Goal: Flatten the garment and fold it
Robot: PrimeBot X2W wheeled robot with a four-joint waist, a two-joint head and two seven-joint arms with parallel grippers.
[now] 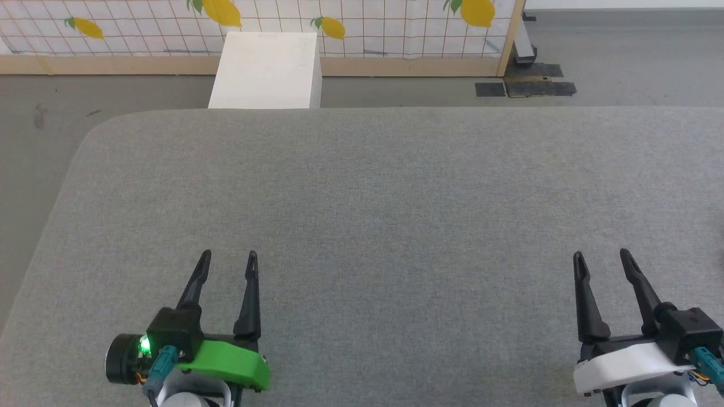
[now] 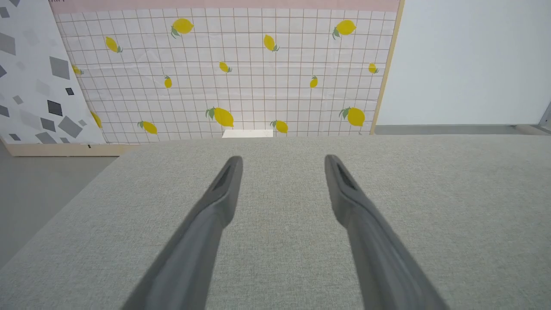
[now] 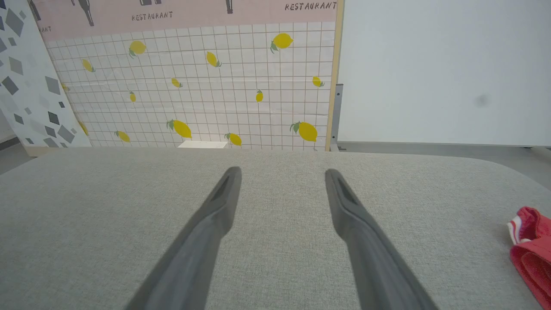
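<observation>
Red garment (image 3: 532, 252) (bunched) on grey table (image 3: 86, 206).

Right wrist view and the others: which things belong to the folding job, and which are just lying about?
For the job: red garment, bunched on the grey table; left gripper and right gripper, both open.
Just about: white box, lemon-print screen, speckled panel.

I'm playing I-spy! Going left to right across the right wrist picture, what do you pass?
Speckled board → lemon-print panel → wooden post → red garment, far right.
</observation>
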